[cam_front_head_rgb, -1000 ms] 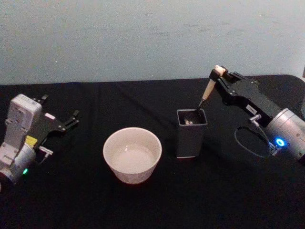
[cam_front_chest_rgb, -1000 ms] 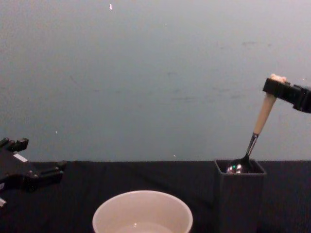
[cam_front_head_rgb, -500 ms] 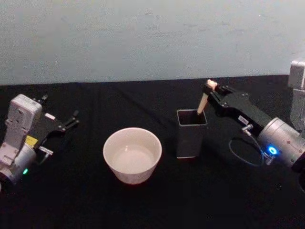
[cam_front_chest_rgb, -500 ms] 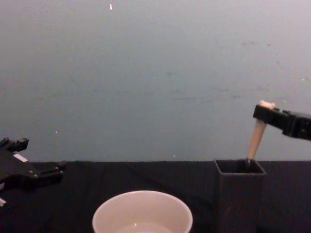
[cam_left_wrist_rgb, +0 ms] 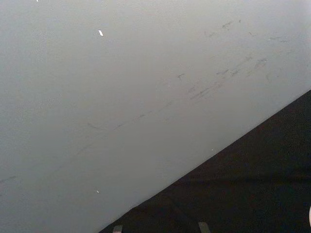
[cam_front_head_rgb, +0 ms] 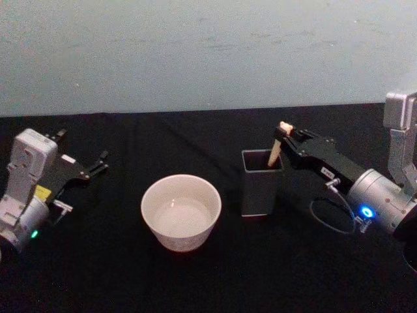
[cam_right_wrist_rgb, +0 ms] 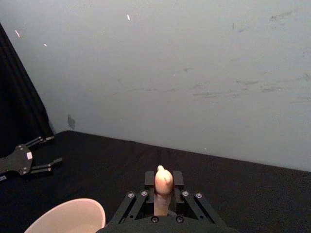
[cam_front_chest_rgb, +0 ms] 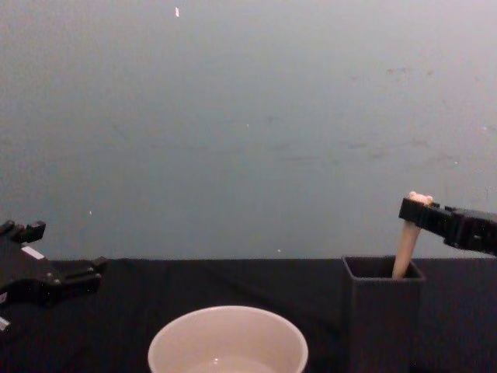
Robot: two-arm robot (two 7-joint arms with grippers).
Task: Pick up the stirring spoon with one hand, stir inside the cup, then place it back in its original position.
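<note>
Holder (cam_front_head_rgb: 262, 186): dark grey, square-sided, open at the top. Stands upright on the table, right of centre, and is taller than it is wide.
Table (cam_front_head_rgb: 195, 280): covered in plain black cloth, reaching back to the wall.
Wall (cam_front_head_rgb: 195, 45): pale grey-blue and matte, directly behind the table, with faint dark scuffs and a few small white specks.
Drape (cam_right_wrist_rgb: 19, 97): black, hanging against the wall at one end of the table.

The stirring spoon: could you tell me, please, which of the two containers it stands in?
The dark grey square holder, not the cream-white cup; the stirring spoon pokes from its top, held by the right gripper.
</note>
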